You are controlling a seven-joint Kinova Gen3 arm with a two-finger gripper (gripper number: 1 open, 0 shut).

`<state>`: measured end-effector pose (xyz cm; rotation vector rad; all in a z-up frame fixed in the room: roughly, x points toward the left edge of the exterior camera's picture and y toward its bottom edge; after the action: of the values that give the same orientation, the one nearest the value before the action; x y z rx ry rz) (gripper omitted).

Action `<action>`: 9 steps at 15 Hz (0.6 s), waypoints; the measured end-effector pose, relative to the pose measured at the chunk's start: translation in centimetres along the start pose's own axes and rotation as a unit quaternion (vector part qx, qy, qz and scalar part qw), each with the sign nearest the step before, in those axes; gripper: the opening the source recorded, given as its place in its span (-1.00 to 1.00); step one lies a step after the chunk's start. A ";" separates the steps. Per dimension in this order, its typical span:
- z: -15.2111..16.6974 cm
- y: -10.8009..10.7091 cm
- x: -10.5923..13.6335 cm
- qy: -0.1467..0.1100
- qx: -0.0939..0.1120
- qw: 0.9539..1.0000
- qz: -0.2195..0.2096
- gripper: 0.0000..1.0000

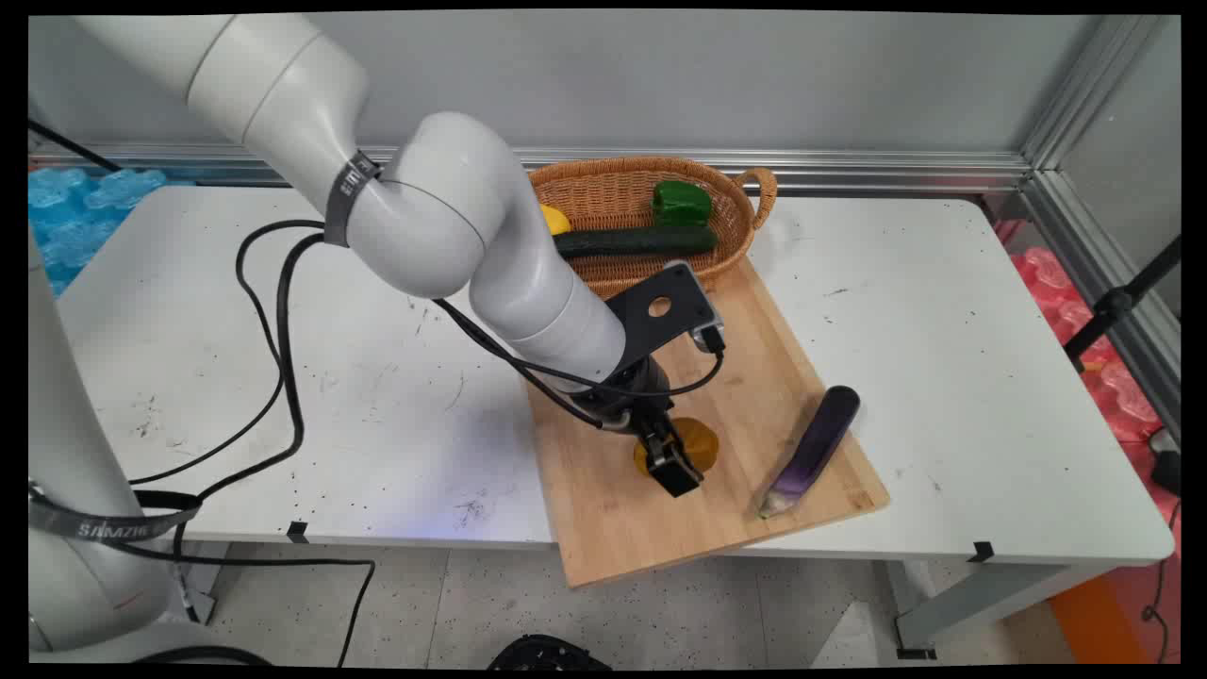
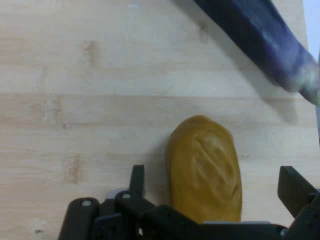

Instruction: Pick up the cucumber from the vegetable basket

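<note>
While the white arm reaches down over the table, its black two-finger gripper (image 1: 671, 462) stands low above a pale wooden cutting board (image 1: 603, 509) that lies on the white table (image 1: 189, 358). Between the fingers there is an ochre-yellow, oval piece of food with a wrinkled, dimpled skin, like a small potato (image 2: 205, 170). In the hand view the two black fingers (image 2: 137, 180) stand on both sides of it with a gap on each side, so the gripper is spread apart and is not grasping the potato. The potato lies on the board, about in the middle of it, and its surface is matt with shallow folds along its length.

Near it, on the right part of the same board, lies a long dark purple eggplant (image 1: 816, 448) with a pale greenish stem end that points to the near edge of the board. It is apart from the potato and does not touch it.

Behind the board, touching its far end, stands a woven wicker basket with a loop handle (image 1: 745, 203). Inside the basket there are a long dark green cucumber (image 1: 641, 242), a green bell pepper (image 1: 681, 201) and a yellow thing (image 1: 554, 220) that is half hidden by the arm. Black cables (image 1: 283, 321) hang from the arm over the left part of the table.
</note>
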<state>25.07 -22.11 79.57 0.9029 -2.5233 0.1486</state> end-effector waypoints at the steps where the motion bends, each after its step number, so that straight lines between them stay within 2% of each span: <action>1: -0.1 0.0 0.0 0.002 0.001 1.000 0.000 1.00; 9: -3.6 -1.0 -0.1 0.014 0.007 1.000 0.004 1.00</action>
<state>27.13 -21.89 82.67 0.8904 -2.5043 0.1812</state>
